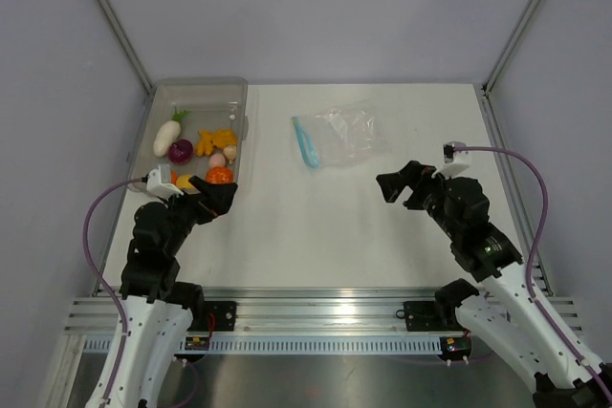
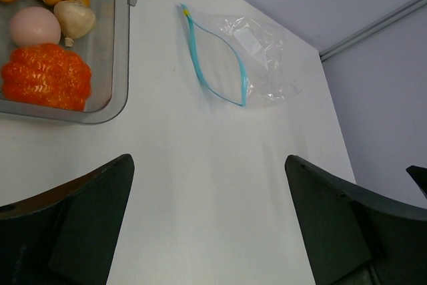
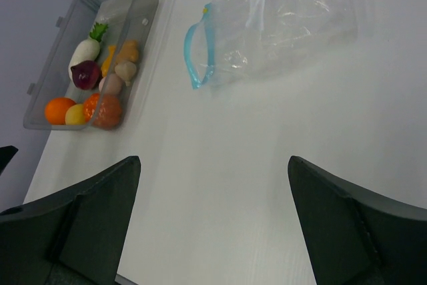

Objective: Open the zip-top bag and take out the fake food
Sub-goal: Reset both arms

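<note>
The zip-top bag (image 1: 346, 133) lies flat on the white table at centre back, clear and crinkly. Its light blue zip strip (image 2: 215, 66) gapes in a lens shape, and nothing shows inside the bag (image 3: 287, 25). The fake food (image 1: 196, 152) sits in the grey tray (image 1: 203, 89) at the back left: a white radish (image 3: 85, 53), purple onion (image 3: 85, 73), pinkish egg (image 2: 33, 26) and orange pieces (image 2: 47, 78). My left gripper (image 1: 218, 200) hangs open by the tray's near right corner, holding nothing (image 2: 208, 159). My right gripper (image 1: 397, 190) stands open, nearer than the bag, also bare (image 3: 213, 159).
The tray's near rim (image 2: 120, 51) lies just left of my left gripper. Grey walls with metal corner posts (image 1: 115, 21) close in the table on three sides. A metal rail (image 1: 316, 317) with both arm bases runs along the near edge.
</note>
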